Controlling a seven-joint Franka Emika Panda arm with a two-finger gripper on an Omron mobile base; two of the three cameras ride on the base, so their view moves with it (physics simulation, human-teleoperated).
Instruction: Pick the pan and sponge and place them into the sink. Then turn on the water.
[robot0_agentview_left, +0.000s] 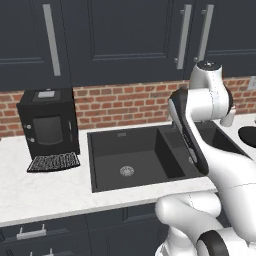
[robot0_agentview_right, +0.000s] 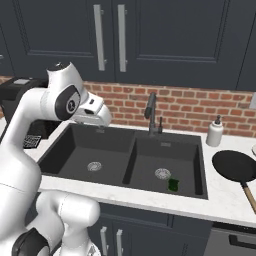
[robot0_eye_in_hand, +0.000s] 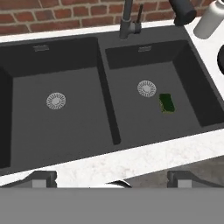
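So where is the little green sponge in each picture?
Left base view: I can't find it here; the arm covers much of the right basin.
Right base view: the sponge lies on the floor of the right basin, near the front, just right of the silver drain.
Hand view: the sponge lies right of that same drain.
Shared landmark: the black sink.

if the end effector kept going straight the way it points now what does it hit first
Most likely the sink: the open end effector looks down at the divider between the basins, and nothing stands in the way. Depth is unclear, so it might meet the front rim first. The sponge lies off that line.
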